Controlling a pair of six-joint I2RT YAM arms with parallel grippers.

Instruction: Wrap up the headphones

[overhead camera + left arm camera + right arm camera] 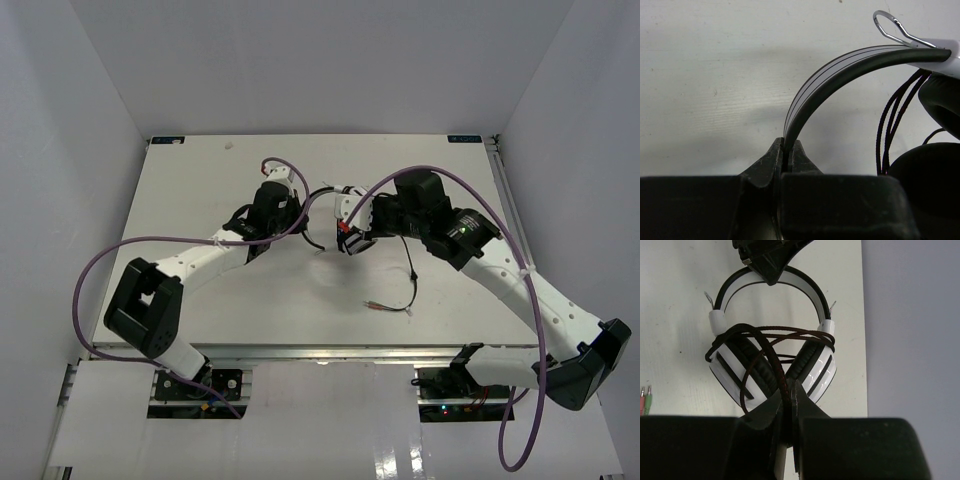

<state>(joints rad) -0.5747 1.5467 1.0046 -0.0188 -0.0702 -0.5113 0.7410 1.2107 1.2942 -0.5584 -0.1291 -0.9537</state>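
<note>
The headphones hang in the middle of the top view, above the table and between the two arms. The left gripper is clamped tight on the top of the white headband, which arcs away toward the upper right of the left wrist view. The right gripper is pinched shut on the thin dark cord at the lower centre of its own view, just below the ear cups. Several turns of cord already cross the cups and the lower ends of the headband, so the wrapping looks well along. A loose tail runs down to the plugs lying on the table at the left edge of the right wrist view. To do this turn well, the left arm should likely hold the headband steady while the right leads the cord round the cups under light, even tension, laying each turn beside the last so none slides off the rounded shells. Too hard a pull could twist the band in the left jaws. The purple cables drape close above and should be kept out of the loop.
</note>
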